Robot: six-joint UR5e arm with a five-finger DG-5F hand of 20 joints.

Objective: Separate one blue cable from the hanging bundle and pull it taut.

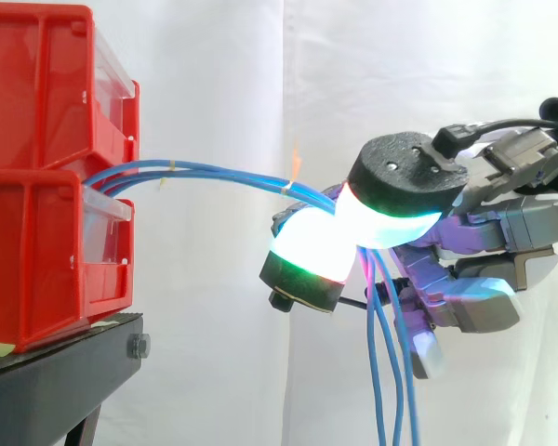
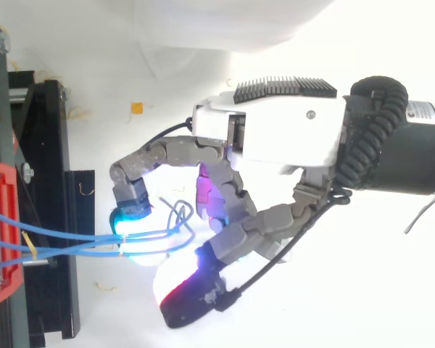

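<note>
The robot hand [image 2: 275, 138] curls its fingers round the blue cables [image 1: 223, 174], which run from the front edge of the red bins [image 1: 37, 232], then hang below it. It seems to hold several: loosen slightly, keep one, pull straight away.

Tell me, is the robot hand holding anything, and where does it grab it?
Yes: the hand pinches the blue cables between its glowing pads, at the bend where they stop running from the red bins and hang down.
</note>
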